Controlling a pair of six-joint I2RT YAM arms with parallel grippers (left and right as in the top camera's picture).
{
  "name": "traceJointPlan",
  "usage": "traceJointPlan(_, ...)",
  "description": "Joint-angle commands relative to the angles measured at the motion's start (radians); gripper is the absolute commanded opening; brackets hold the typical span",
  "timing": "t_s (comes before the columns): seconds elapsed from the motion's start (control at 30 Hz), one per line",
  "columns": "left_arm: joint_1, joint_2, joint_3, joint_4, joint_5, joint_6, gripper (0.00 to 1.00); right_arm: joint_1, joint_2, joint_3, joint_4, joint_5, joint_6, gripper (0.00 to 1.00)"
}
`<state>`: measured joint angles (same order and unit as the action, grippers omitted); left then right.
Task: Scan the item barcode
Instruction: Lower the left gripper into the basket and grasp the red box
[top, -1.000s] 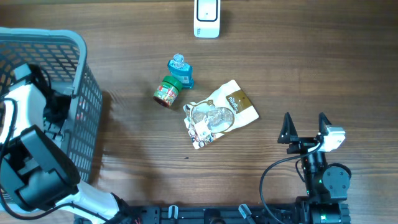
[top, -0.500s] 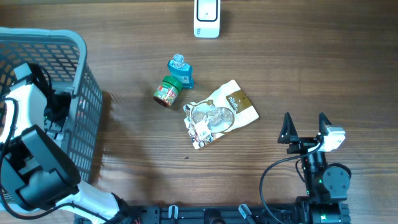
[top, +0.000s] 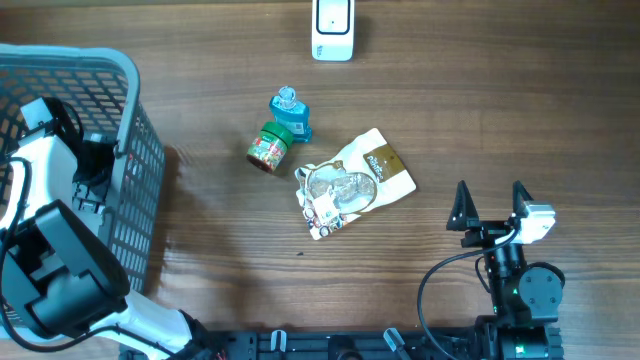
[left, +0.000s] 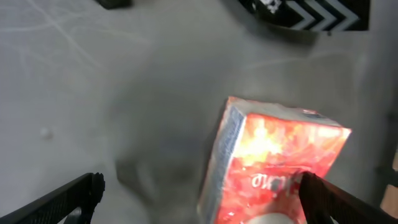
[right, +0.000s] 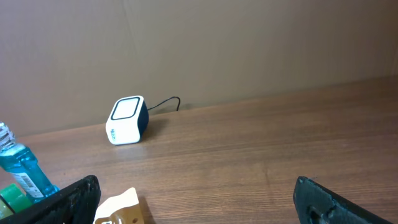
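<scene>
I think nothing is scanned yet. The red carton (left: 280, 155) lies in the basket (top: 130, 75) at left. My left pincer (left: 202, 196) hangs over it, fingers apart and not gripping. The right pincer (top: 490, 205) is also apart and idle. The scanner (top: 332, 28) stands at the far side of the bench.

basket walls (top: 148, 170) fence the left jaws; open table (top: 560, 120) surrounds the right jaws.

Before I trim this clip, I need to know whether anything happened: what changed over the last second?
The left arm inside the basket shifted slightly up and right in the overhead view. Nothing was visibly taken or let go. The right gripper, bottle, jar, pouch and scanner stayed put.
</scene>
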<state>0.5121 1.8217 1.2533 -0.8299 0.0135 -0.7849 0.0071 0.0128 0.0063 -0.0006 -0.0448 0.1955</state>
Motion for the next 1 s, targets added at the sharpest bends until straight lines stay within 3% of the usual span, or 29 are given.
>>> traceJointPlan(0.0,-0.005,-0.064,-0.011,-0.021,0.006,-0.021,1.00,0.006,-0.005,-0.001,0.003,-0.010,-0.011,1.00)
traceJointPlan(0.3,-0.010,-0.154,-0.011,0.004,-0.032,-0.014,1.00,0.006,-0.005,-0.001,0.003,-0.010,-0.011,1.00)
traceJointPlan(0.97,-0.090,0.001,-0.011,0.087,-0.121,-0.005,1.00,0.006,-0.005,-0.001,0.003,-0.010,-0.011,1.00)
